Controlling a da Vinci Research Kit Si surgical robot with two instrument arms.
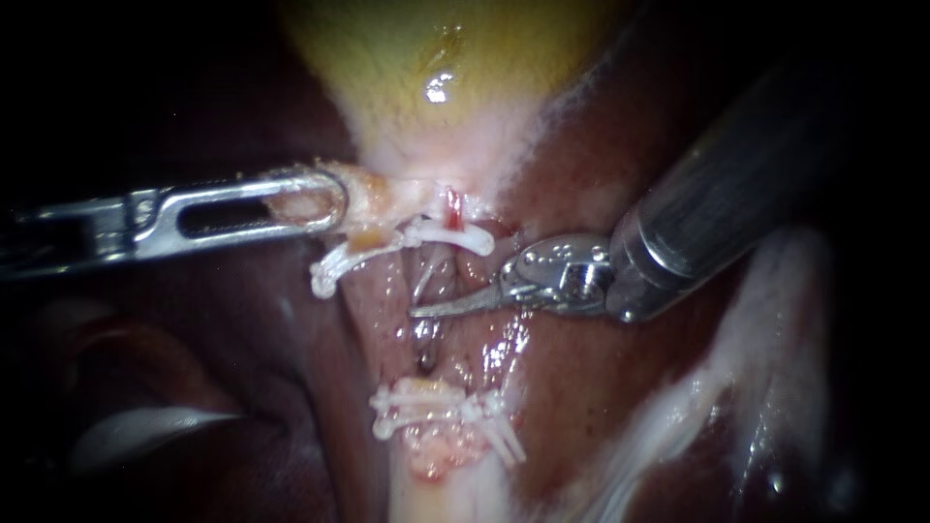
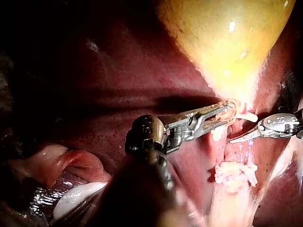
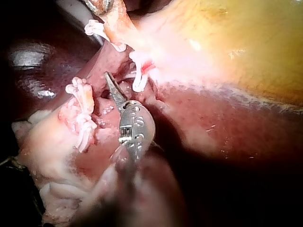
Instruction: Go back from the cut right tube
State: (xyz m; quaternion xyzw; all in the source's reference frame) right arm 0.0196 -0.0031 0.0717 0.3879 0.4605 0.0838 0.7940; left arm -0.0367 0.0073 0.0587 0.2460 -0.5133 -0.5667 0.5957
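The yellow gallbladder (image 1: 426, 58) narrows to a pale neck. My left instrument (image 1: 325, 199) comes in level from the left, its slotted jaws shut on pale tissue at that neck (image 2: 227, 111). White clips (image 1: 450, 235) sit just under the neck, and more clips (image 1: 436, 407) lie lower on a pale stump. Between the two sets of clips the tissue bed (image 1: 436, 329) lies open, with no tube bridging it. My right instrument (image 1: 426, 310) has thin curved blades, shut, with the tip lying in this gap (image 3: 110, 80).
Dark red liver (image 1: 601, 387) surrounds the site on both sides. A pale band of tissue (image 1: 736, 378) runs down under the right instrument's thick shaft (image 1: 717, 194). A whitish fold (image 2: 75, 196) lies beside my left instrument's shaft.
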